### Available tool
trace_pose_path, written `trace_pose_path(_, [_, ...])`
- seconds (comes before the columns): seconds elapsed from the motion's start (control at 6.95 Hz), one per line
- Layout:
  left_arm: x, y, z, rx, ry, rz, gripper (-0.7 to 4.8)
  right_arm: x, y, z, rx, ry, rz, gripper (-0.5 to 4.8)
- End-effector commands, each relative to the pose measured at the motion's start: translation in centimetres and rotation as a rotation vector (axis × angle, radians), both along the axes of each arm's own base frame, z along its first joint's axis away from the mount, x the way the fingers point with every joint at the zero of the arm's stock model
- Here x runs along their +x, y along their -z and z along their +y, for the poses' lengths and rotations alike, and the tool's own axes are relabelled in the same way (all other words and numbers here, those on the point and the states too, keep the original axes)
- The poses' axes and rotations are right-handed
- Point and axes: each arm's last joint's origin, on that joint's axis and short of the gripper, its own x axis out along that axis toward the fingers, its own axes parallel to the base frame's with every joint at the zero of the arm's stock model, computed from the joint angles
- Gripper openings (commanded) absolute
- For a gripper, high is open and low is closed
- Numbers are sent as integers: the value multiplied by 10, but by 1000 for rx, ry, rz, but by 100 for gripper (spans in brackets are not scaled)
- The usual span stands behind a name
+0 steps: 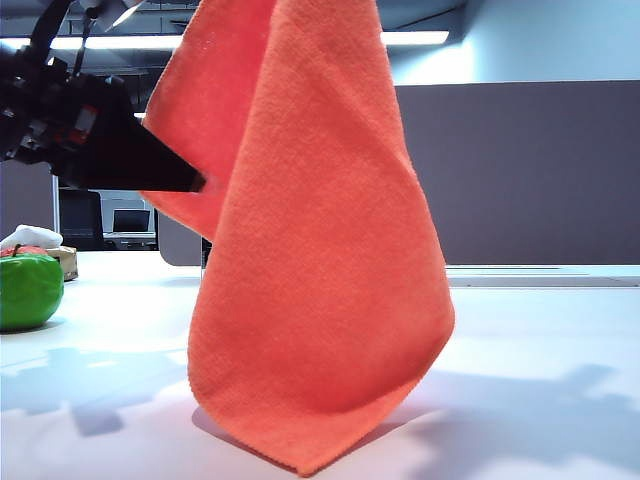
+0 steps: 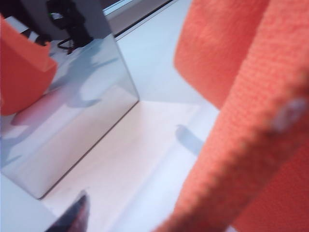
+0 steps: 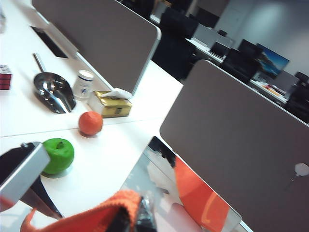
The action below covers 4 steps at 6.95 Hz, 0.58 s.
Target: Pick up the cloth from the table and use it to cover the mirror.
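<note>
Open-plan office, ceiling light strips, grey-brown partition panels (image 1: 520, 170) behind a white table (image 1: 540, 390).

Left gripper (image 1: 195, 182): black, enters the exterior view from the left, its tip against the edge of the cloth (image 1: 320, 270) at mid height. Tip is partly behind a fold, but the jaws stand apart. Left wrist view gives only one dark blurred fingertip (image 2: 72, 217) at the frame edge.

Right gripper (image 3: 137, 217): jaws closed on the cloth (image 3: 96, 215); an orange bunched edge sits right at its dark fingertips. Gripper cut off by the frame edge, and out of the exterior view, where the cloth's top runs out of frame.

Cloth hangs in front of the exterior camera as a long orange drape narrowing to a corner low over the table; contact with the table not clear. It fills the right half of the left wrist view (image 2: 251, 121), heavily blurred.

Mirror (image 2: 63, 106): upright pane on the table, seen in the left wrist view beside the cloth, uncovered, reflecting orange. In the right wrist view (image 3: 178, 193) it stands beside the partition, lower part cut off. Hidden behind the cloth in the exterior view.

Further out: green apple (image 3: 58, 154), orange fruit (image 3: 90, 123), gold packet (image 3: 113, 104), white jar (image 3: 84, 83), metal scoop (image 3: 53, 92)
</note>
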Motion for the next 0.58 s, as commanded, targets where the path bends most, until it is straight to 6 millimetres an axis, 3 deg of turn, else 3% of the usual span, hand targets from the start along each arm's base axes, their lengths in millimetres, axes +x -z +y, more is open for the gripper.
trace_pose_path(0.14, [1, -3, 0, -5, -29, -21, 250, -1, -4, -1, 21, 7, -12, -6])
trace_pose_path(0.29, [2, -3, 0, -4, -38, -20, 179, -1, -4, -1, 21, 11, -12, -6])
trace_pose_path(0.58, [2, -3, 1, 3, -63, -25, 179, 0, -4, -2, 21, 52, -11, -6])
